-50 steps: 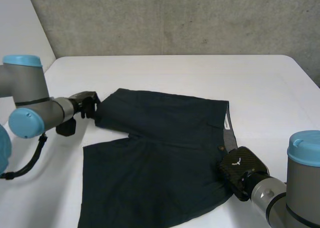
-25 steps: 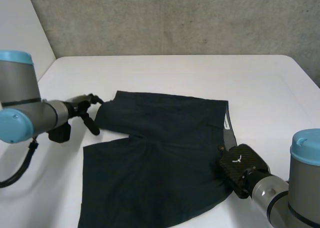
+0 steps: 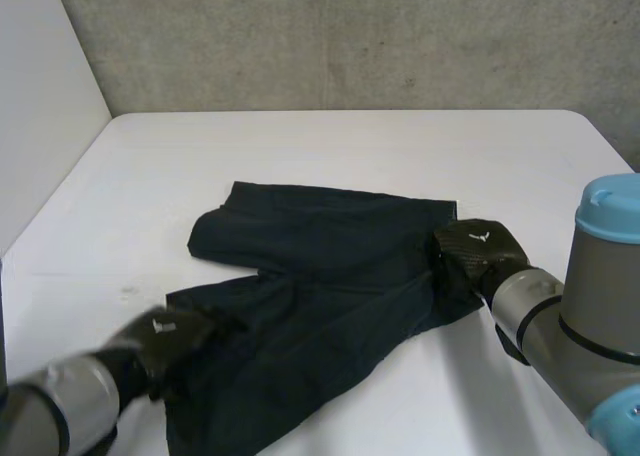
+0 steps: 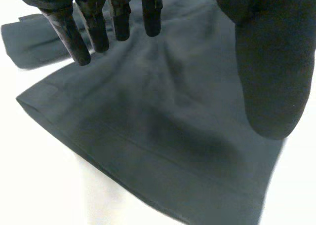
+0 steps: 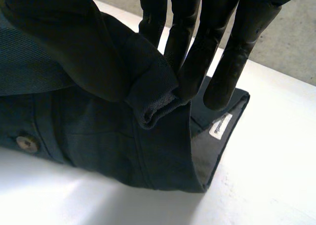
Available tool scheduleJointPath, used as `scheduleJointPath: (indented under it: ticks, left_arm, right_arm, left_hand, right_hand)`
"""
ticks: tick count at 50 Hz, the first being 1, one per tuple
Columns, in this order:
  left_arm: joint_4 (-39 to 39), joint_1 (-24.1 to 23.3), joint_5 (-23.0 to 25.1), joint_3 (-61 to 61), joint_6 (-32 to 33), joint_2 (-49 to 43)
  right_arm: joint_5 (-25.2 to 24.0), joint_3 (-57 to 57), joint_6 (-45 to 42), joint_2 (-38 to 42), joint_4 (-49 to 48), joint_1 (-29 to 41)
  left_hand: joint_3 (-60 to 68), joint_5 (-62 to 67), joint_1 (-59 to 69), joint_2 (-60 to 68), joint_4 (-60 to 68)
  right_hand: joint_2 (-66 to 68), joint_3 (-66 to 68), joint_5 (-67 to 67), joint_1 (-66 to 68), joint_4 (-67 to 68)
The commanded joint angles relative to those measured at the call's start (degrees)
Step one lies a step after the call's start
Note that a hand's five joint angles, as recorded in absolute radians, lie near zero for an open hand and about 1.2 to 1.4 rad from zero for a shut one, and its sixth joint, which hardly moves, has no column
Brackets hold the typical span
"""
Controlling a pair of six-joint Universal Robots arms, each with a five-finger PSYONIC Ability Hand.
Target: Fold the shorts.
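Observation:
The dark shorts (image 3: 320,266) lie on the white table (image 3: 350,146), legs toward my left arm, waistband toward my right. My right hand (image 3: 478,251) is at the waistband, and its thumb (image 5: 74,42) and fingers pinch a fold of waistband cloth (image 5: 153,104) lifted off the shorts (image 5: 123,146) below. My left hand (image 3: 160,334) is at the near leg's outer edge. Its fingers (image 4: 64,27) are straight and spread above the leg cloth (image 4: 163,136), holding nothing.
A white label (image 5: 220,125) and a button (image 5: 24,142) show at the waistband. Bare table lies beyond the shorts and to both sides. A grey concrete wall (image 3: 350,36) stands behind the table, with a white panel (image 3: 40,96) at the left.
My left hand has opened, let go of the far leg and dropped to the near leg. My right hand has carried the waistband's near end toward the far side.

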Motion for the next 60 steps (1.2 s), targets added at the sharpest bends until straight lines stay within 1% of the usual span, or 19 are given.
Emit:
scheduleJointPath:
  ticks: [1, 8, 12, 14, 21, 28, 35, 37, 38, 41, 44, 45, 49, 50, 52, 53, 54, 56, 60]
  left_arm:
    - [3.60, -7.40, -7.80, -4.32, -4.70, 1.74]
    - [5.97, -13.98, -15.09, -4.06, -11.90, 0.43]
    - [8.34, -15.92, -17.21, -3.35, -13.75, -1.67]
    - [9.31, -16.45, -17.83, -3.09, -14.02, -2.47]
    - [14.23, -19.09, -20.99, -1.42, -13.93, -7.83]
    - [15.82, -23.48, -26.96, 1.56, -14.02, -13.54]
    - [17.23, -24.01, -27.67, 2.45, -14.02, -16.54]
    - [17.23, -24.10, -28.02, 2.45, -14.02, -16.89]
    - [17.31, -24.19, -28.72, 2.54, -14.02, -16.54]
    - [17.49, -24.28, -31.53, 2.97, -13.93, -15.05]
    - [17.14, -24.28, -33.39, 3.85, -13.05, -11.37]
    - [16.62, -23.93, -33.56, 4.20, -12.62, -7.87]
    - [13.81, -22.96, -32.51, 4.38, -9.11, -1.08]
    - [13.02, -22.70, -32.25, 4.47, -7.97, 0.06]
    - [10.20, -20.68, -31.28, 4.73, -4.36, 3.32]
    - [9.06, -19.89, -30.76, 4.82, -3.05, 4.37]
    - [6.88, -18.58, -29.62, 4.82, -1.12, 5.60]
    - [4.41, -17.69, -28.12, 4.74, 0.12, 6.48]
    - [-3.32, -16.54, -23.82, 4.56, 0.83, 7.54]
  right_arm:
    - [0.29, -3.23, 1.08, 2.46, 0.37, 0.62]
    - [0.56, -5.70, 3.54, 4.48, 0.46, 0.80]
    - [0.65, -6.49, 4.07, 5.18, 0.54, 1.06]
    - [0.65, -6.93, 4.42, 5.27, 0.54, 1.06]
    - [0.65, -7.02, 5.12, 5.27, 0.55, 1.06]
    - [0.65, -6.75, 5.21, 5.18, 0.63, 0.97]
    - [0.65, -6.58, 5.21, 5.10, 0.63, 0.80]
    - [0.65, -6.49, 5.13, 5.01, 0.63, 0.62]
    - [0.65, -6.40, 5.04, 5.01, 0.63, 0.62]
    - [0.74, -6.05, 4.95, 4.57, 0.72, 0.36]
    - [0.82, -5.70, 3.99, 4.05, 0.90, 0.10]
    - [0.82, -5.44, 3.63, 3.61, 1.16, 0.09]
    - [0.30, -3.68, -2.85, -0.70, 4.84, 0.09]
    - [0.21, -2.46, -8.18, -2.36, 7.55, 0.09]
    - [0.21, -1.05, -13.04, -3.60, 9.15, 0.09]
    - [0.21, 1.22, -18.72, -5.52, 10.72, 0.01]
    - [0.21, 2.29, -20.78, -6.58, 11.18, 0.01]
    - [0.73, 5.97, -27.44, -10.61, 12.14, 0.09]
    - [1.44, 10.98, -34.93, -17.11, 14.16, 0.18]
  left_hand:
    - [1.17, 0.51, 1.94, 1.85, 1.61]
    - [2.34, 1.68, 3.11, 3.01, 2.78]
    - [3.18, 2.52, 3.95, 3.86, 3.63]
    - [3.52, 2.86, 4.29, 4.20, 3.97]
    - [13.27, 12.61, 14.04, 13.95, 13.72]
    - [18.99, 18.33, 19.76, 19.66, 19.43]
    - [20.84, 20.18, 21.61, 21.52, 21.28]
    - [26.70, 26.04, 27.47, 27.37, 27.14]
    - [40.73, 40.06, 41.49, 41.40, 41.17]
    - [67.68, 67.02, 68.45, 68.36, 68.12]
    - [67.76, 67.10, 68.53, 68.44, 68.20]
    - [67.76, 67.10, 68.53, 68.44, 68.20]
    - [67.76, 67.10, 68.53, 68.44, 68.20]
    - [67.76, 67.10, 68.53, 68.44, 68.20]
    - [67.76, 67.10, 68.53, 68.44, 68.20]
    - [67.76, 67.10, 68.53, 68.44, 68.20]
    - [67.76, 67.10, 68.53, 68.44, 68.20]
    - [67.76, 67.10, 68.53, 68.44, 68.20]
    - [67.76, 67.10, 68.53, 68.44, 68.20]
  right_hand:
    - [12.52, 11.10, 14.84, 26.68, 11.72]
    - [12.52, 11.10, 14.84, 26.68, 11.72]
    - [12.52, 11.10, 14.84, 26.68, 11.72]
    - [12.52, 11.10, 14.84, 26.68, 11.72]
    - [12.52, 11.10, 14.84, 26.68, 11.72]
    - [12.52, 11.10, 14.84, 26.68, 11.72]
    - [12.52, 11.10, 14.84, 26.68, 11.72]
    - [12.52, 11.10, 14.84, 26.68, 11.72]
    - [12.52, 11.10, 14.84, 26.68, 11.72]
    - [12.52, 11.10, 14.84, 26.68, 11.72]
    - [12.52, 11.10, 14.84, 26.68, 11.72]
    - [12.52, 11.10, 14.84, 26.68, 11.72]
    - [12.52, 11.10, 14.84, 26.68, 11.72]
    - [12.52, 11.10, 14.84, 26.68, 11.72]
    - [12.52, 11.10, 14.84, 26.68, 11.72]
    - [12.52, 11.10, 14.84, 26.68, 11.72]
    - [12.52, 11.10, 14.84, 26.68, 11.72]
    - [12.52, 11.10, 14.84, 26.68, 11.72]
    - [12.52, 11.10, 14.84, 26.68, 11.72]
